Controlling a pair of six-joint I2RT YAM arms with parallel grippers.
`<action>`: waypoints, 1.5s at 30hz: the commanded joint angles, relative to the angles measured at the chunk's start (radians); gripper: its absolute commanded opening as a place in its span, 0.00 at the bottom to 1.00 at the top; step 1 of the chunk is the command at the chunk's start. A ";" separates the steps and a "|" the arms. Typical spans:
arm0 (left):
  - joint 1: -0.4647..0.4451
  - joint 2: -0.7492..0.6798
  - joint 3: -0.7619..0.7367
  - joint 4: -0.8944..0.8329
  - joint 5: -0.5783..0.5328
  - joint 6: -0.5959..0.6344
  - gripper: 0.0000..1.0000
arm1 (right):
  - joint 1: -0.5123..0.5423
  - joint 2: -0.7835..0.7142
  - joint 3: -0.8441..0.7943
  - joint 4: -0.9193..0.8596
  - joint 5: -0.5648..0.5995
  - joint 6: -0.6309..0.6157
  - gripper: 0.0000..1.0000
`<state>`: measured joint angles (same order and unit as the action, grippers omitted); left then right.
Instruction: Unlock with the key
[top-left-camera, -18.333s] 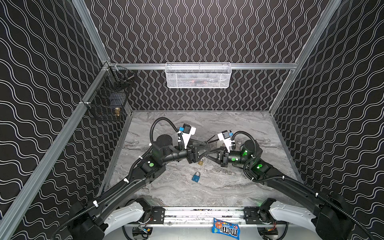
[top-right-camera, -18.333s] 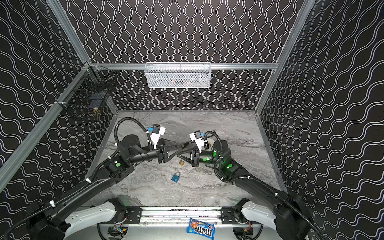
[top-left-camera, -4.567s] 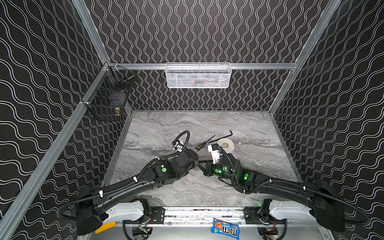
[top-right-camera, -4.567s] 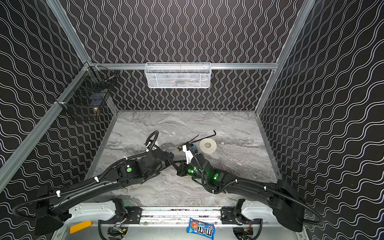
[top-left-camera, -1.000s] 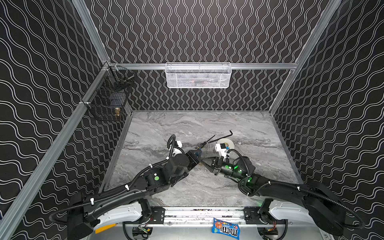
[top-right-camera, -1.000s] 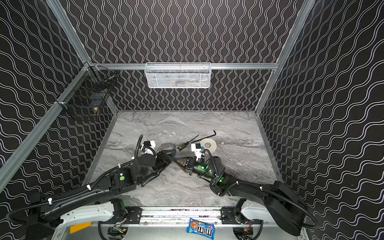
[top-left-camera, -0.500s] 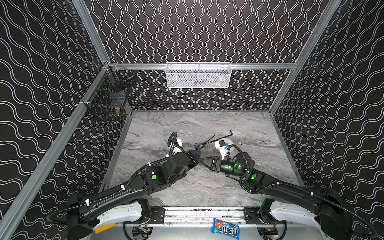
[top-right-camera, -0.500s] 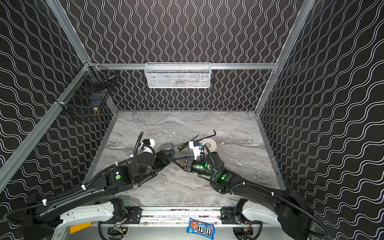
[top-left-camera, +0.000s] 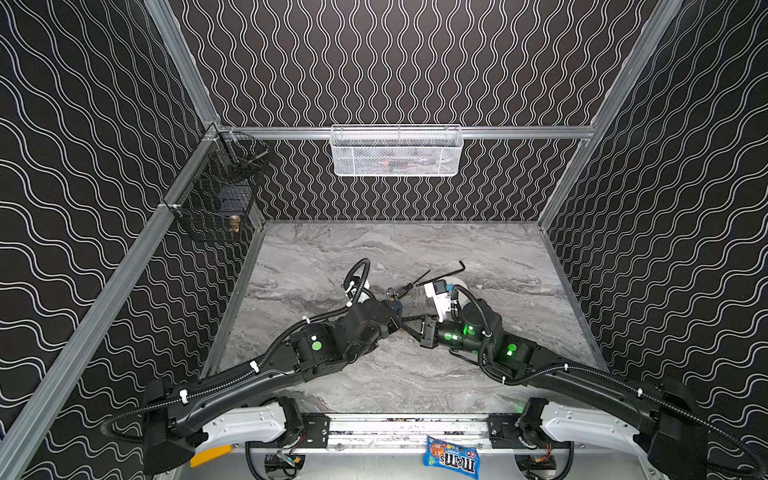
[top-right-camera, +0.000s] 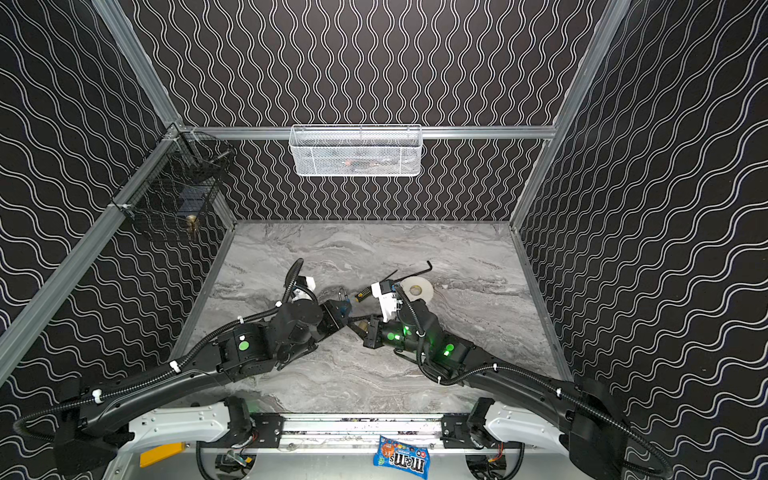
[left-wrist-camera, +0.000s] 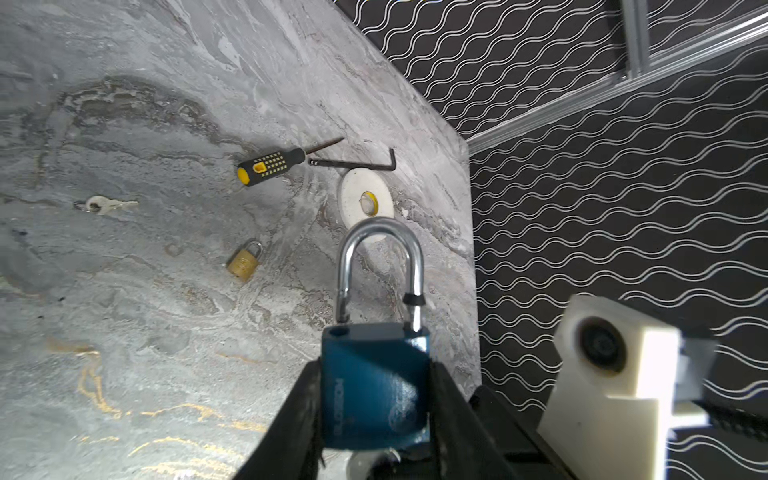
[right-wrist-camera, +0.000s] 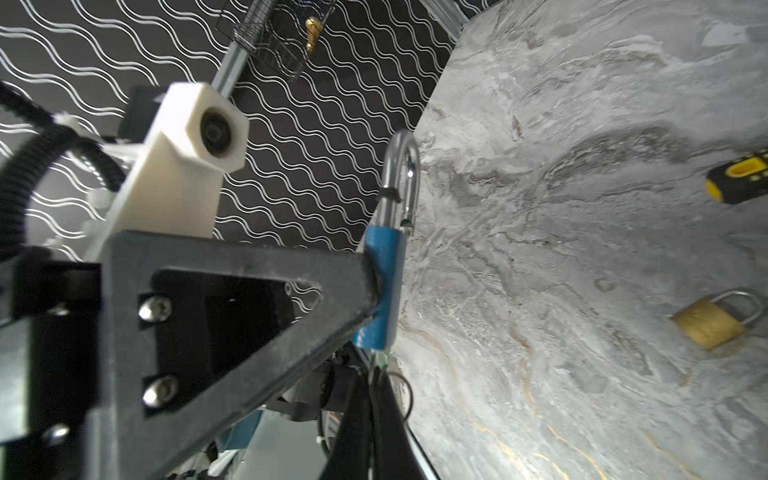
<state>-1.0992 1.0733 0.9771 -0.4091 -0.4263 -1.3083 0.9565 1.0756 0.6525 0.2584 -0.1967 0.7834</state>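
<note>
My left gripper (left-wrist-camera: 374, 368) is shut on the body of a blue padlock (left-wrist-camera: 376, 395) and holds it off the marble table (top-left-camera: 316, 257), silver shackle (left-wrist-camera: 380, 266) pointing away. The shackle's short leg stands just clear of its hole. My right gripper (right-wrist-camera: 376, 376) is shut on the key (right-wrist-camera: 377, 358), a small silvery one that sits in the bottom of the blue padlock (right-wrist-camera: 382, 286). A thin wire ring (right-wrist-camera: 405, 392) hangs from it. In both top views the two grippers (top-left-camera: 395, 316) (top-right-camera: 358, 322) meet tip to tip at mid table.
On the table lie a brass padlock (left-wrist-camera: 244, 264), a second small key on a ring (left-wrist-camera: 104, 203), a black-and-yellow screwdriver (left-wrist-camera: 270, 166), a black hex key (left-wrist-camera: 353, 164) and a white tape roll (left-wrist-camera: 365, 203). A black wire basket (top-left-camera: 216, 195) and a white one (top-left-camera: 397, 151) hang on the walls.
Long before, the blue padlock lay on the table; it is now held in the air. Over the last second both grippers stay joined at it, and the right wrist has shifted slightly.
</note>
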 joint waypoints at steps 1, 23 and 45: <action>-0.008 0.008 0.018 -0.004 0.045 -0.037 0.23 | 0.008 -0.001 0.014 -0.008 0.087 -0.064 0.00; -0.002 0.077 0.105 -0.128 -0.018 -0.014 0.55 | 0.033 0.021 0.030 -0.038 0.127 -0.089 0.00; 0.035 0.150 0.095 -0.166 0.021 -0.081 0.66 | 0.038 0.029 -0.005 0.053 0.094 -0.048 0.00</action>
<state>-1.0668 1.2190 1.0801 -0.6113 -0.4164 -1.3483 0.9932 1.1027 0.6468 0.2298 -0.0914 0.7223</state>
